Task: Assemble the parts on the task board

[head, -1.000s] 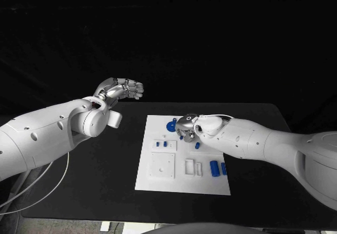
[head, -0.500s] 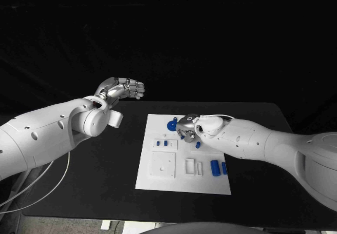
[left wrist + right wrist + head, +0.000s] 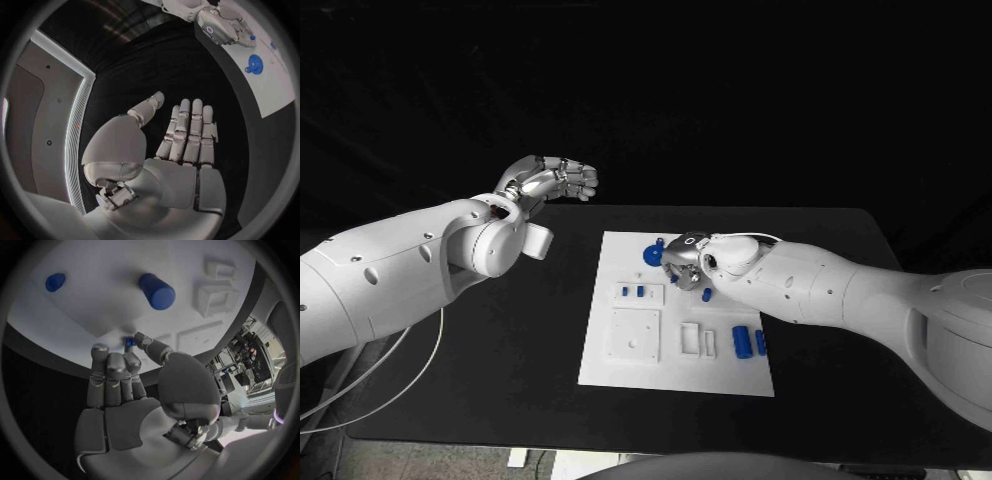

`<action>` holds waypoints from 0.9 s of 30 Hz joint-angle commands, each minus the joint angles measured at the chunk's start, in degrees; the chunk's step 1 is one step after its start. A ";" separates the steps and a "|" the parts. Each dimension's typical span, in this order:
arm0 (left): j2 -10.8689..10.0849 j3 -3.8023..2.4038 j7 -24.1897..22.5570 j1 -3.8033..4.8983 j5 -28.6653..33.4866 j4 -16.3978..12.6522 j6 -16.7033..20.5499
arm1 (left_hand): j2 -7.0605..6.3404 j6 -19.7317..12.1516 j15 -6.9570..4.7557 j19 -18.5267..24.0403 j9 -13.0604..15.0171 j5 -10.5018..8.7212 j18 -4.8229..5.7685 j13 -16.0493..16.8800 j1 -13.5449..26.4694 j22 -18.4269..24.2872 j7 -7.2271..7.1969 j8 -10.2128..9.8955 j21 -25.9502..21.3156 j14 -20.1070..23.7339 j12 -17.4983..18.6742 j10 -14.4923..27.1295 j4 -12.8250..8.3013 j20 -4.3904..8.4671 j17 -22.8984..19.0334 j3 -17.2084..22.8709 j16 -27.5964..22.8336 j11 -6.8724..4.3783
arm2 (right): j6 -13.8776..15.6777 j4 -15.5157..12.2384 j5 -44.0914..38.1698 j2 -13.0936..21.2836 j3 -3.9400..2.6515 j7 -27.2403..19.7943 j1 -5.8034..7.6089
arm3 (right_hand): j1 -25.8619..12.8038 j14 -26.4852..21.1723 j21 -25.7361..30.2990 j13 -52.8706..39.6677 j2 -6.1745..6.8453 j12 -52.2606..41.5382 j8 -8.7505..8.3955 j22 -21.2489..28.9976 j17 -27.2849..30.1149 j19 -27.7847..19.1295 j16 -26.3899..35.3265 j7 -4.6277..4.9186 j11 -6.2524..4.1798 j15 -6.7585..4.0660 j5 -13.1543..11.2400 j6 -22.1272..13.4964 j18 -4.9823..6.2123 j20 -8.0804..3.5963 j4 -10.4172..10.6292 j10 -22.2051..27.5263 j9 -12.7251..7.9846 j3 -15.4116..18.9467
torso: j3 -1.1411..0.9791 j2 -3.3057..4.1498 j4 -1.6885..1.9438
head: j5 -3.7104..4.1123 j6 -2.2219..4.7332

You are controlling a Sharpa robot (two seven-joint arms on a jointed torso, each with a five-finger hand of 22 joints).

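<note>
a: which step is this?
b: placing, i'd judge. the right robot hand (image 3: 684,262) hangs low over the board (image 3: 635,370), pinching a small blue part (image 3: 129,342) at its fingertips, just above the white surface.
a: and the left?
b: the left robot hand (image 3: 181,145) is raised off the desk (image 3: 516,330), fingers straight and side by side, holding nothing.
a: next?
b: likely lining that part over its seat, then pressing down.

Black table (image 3: 834,300); white cable (image 3: 401,380) along its left side
</note>
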State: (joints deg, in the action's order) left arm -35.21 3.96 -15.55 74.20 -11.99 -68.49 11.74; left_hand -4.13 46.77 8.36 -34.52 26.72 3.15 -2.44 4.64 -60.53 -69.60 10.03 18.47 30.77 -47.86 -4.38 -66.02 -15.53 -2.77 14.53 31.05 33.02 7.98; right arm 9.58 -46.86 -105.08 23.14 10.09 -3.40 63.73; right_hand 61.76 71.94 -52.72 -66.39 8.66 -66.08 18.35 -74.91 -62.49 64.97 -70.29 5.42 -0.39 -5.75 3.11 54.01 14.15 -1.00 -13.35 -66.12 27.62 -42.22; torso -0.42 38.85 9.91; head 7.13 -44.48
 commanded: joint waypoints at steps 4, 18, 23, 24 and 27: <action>0.05 -0.06 -0.12 0.06 -0.39 -0.12 -0.59 | -0.08 0.00 0.11 -0.56 -0.07 0.18 -0.81 -0.09 -0.34 -0.10 0.16 0.30 -0.38 -0.35 -0.09 -0.43 -0.10 0.05 0.08 -0.20 -0.40 0.05 | -1.01 0.10 -0.57 0.20 0.23 0.07 -0.37 | -0.34 -0.21 -0.35 -0.08 0.00 0.42 0.71 -1.12 -0.08 -0.62 -0.07 0.91 0.44 -0.12 -0.31 3.19 0.85 -0.10 0.56 2.88 0.29 0.12 | 0.05 0.01 0.02 | 0.01 -0.03; -0.09 -0.05 0.53 0.06 -0.94 -0.23 -0.66 | 0.00 -0.06 -0.49 -1.82 -0.18 0.18 -1.04 -0.18 -0.56 -0.42 0.18 0.39 -0.12 -2.02 -0.03 -0.50 -0.04 0.47 1.01 -0.31 0.03 0.05 | 2.27 -0.67 -1.54 0.68 0.21 2.07 -0.37 | -2.23 0.45 -0.80 -0.31 -0.71 0.29 1.69 -1.07 -0.12 -0.06 -0.21 -0.20 -0.66 -1.05 -0.30 5.53 0.85 -0.32 2.99 1.81 0.69 1.15 | 0.08 0.09 -0.01 | 0.05 -0.04; -0.09 -0.05 1.41 0.06 -1.27 -0.28 -0.72 | 0.00 -0.16 -1.32 -3.28 -0.35 0.16 -1.12 -0.03 -0.52 -0.85 0.21 0.42 0.37 -3.77 -0.47 -1.48 0.12 1.17 2.11 -0.59 0.92 -0.37 | 3.97 -0.94 -1.52 0.94 0.20 3.45 -0.36 | -2.88 0.95 -0.98 -0.95 -0.55 -0.38 1.89 -1.03 -0.09 0.38 -0.31 -0.49 -0.94 -1.32 -0.30 6.09 0.85 -0.60 3.72 0.41 0.76 1.37 | 0.08 0.11 0.02 | 0.02 0.00; -0.10 -0.05 1.47 0.06 -1.27 -0.29 -0.80 | -0.01 -0.17 -1.42 -3.45 -0.38 0.16 -1.11 -0.02 -0.50 -0.90 0.21 0.43 0.41 -3.93 -0.50 -1.56 0.15 1.27 2.25 -0.63 1.02 -0.40 | 3.84 -0.94 -1.52 0.94 0.20 3.53 -0.36 | -2.94 1.02 -1.00 -1.06 -0.52 -0.50 1.92 -1.02 -0.09 0.46 -0.33 -0.53 -0.99 -1.36 -0.30 6.17 0.85 -0.65 3.79 0.19 0.77 1.38 | 0.08 0.11 0.04 | 0.03 0.01; -0.14 -0.05 1.57 0.06 -1.27 -0.40 -0.92 | -0.02 -0.16 -1.54 -3.69 -0.42 0.15 -1.07 0.00 -0.41 -0.98 0.21 0.45 0.46 -4.11 -0.56 -1.74 0.22 1.41 2.48 -0.71 1.13 -0.48 | 3.17 -0.92 -1.43 1.01 0.20 3.64 -0.36 | -3.21 1.22 -1.05 -1.17 -0.43 -0.59 1.99 -0.99 -0.09 0.65 -0.36 -0.64 -1.10 -1.47 -0.30 6.39 0.85 -0.79 4.09 -0.26 0.80 1.45 | 0.06 0.13 0.05 | 0.04 0.02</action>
State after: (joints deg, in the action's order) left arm -35.37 3.97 -14.30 74.20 -12.85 -68.66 11.69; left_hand -4.13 46.77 6.92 -37.81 26.40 3.15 -3.11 4.59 -60.53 -70.50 10.03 18.70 31.05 -51.55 -4.67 -67.25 -15.30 -1.33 16.94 30.82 33.91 7.57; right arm 12.42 -47.68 -105.72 24.11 10.26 -1.03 63.39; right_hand 59.04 73.02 -53.64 -67.58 8.36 -66.48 20.08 -74.95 -62.54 65.51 -70.33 3.42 -1.39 -7.39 3.11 58.75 14.19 -1.93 -9.60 -66.07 28.37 -40.69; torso -0.34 38.95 9.92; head 7.18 -44.46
